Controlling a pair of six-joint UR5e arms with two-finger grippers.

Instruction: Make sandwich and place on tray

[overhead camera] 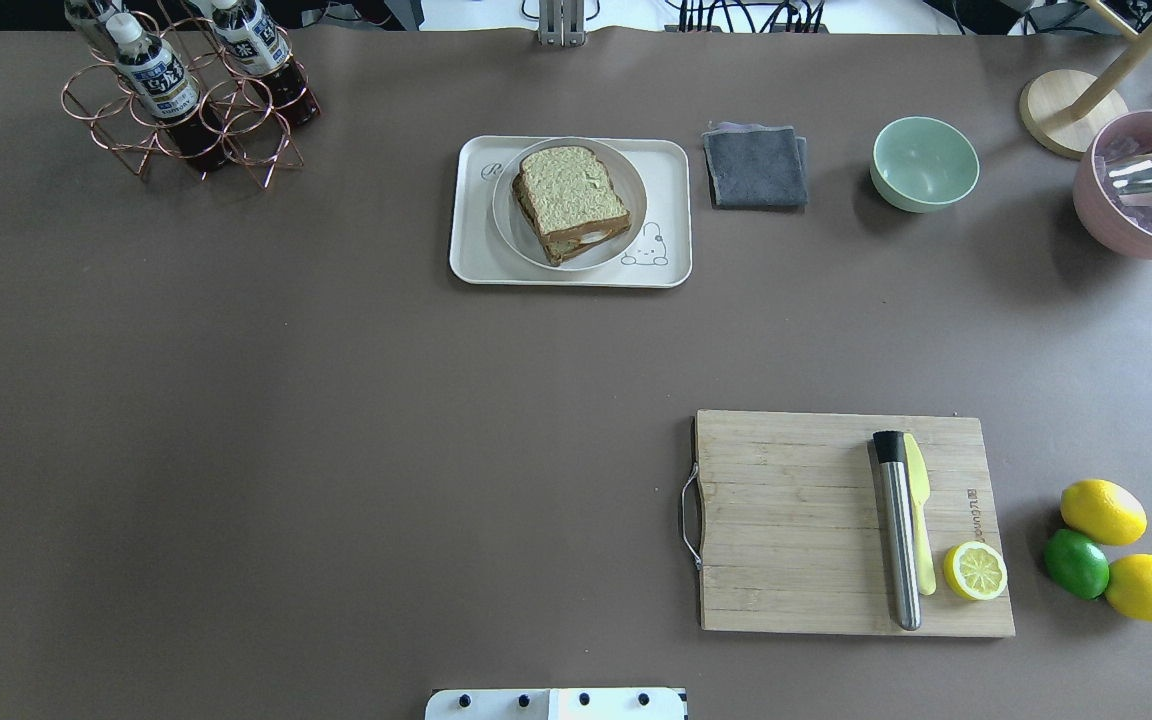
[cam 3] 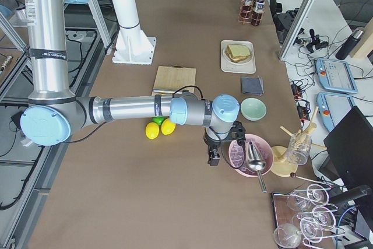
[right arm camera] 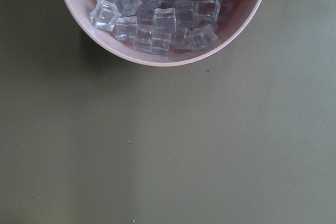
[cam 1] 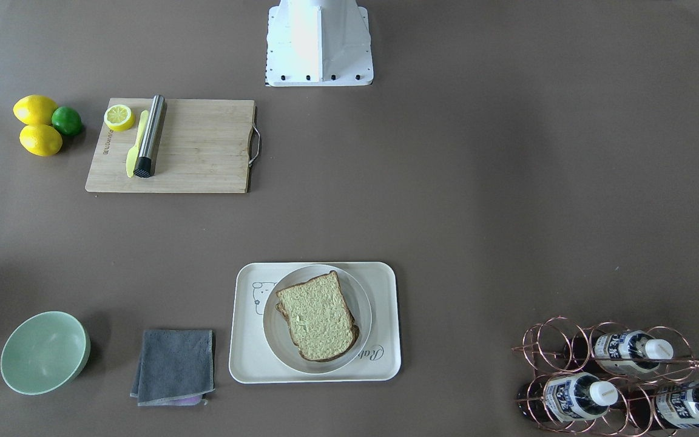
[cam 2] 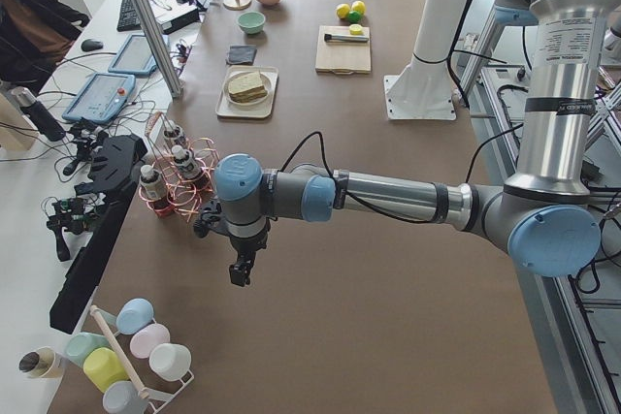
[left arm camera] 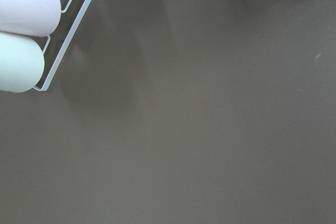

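Note:
The sandwich [cam 1: 318, 315], two bread slices with dark crusts and a bit of white egg at its edge, lies on a round white plate [cam 1: 363, 303]. The plate stands on the cream tray [cam 1: 246, 355]. Both also show in the overhead view, sandwich [overhead camera: 573, 195] on tray [overhead camera: 471, 262]. My left gripper [cam 2: 240, 273] hangs over bare table near the bottle rack, far from the tray. My right gripper [cam 3: 213, 158] hangs beside the pink bowl, also far from it. Both show only in the side views, so I cannot tell whether they are open or shut.
A wooden cutting board [overhead camera: 796, 520] holds a steel rod, a yellow knife and a half lemon. Two lemons and a lime [overhead camera: 1076, 563] lie beside it. Also here: green bowl [overhead camera: 924, 163], grey cloth [overhead camera: 756, 167], bottle rack [overhead camera: 186, 100], pink ice bowl [right arm camera: 157, 24], cup rack [left arm camera: 31, 35].

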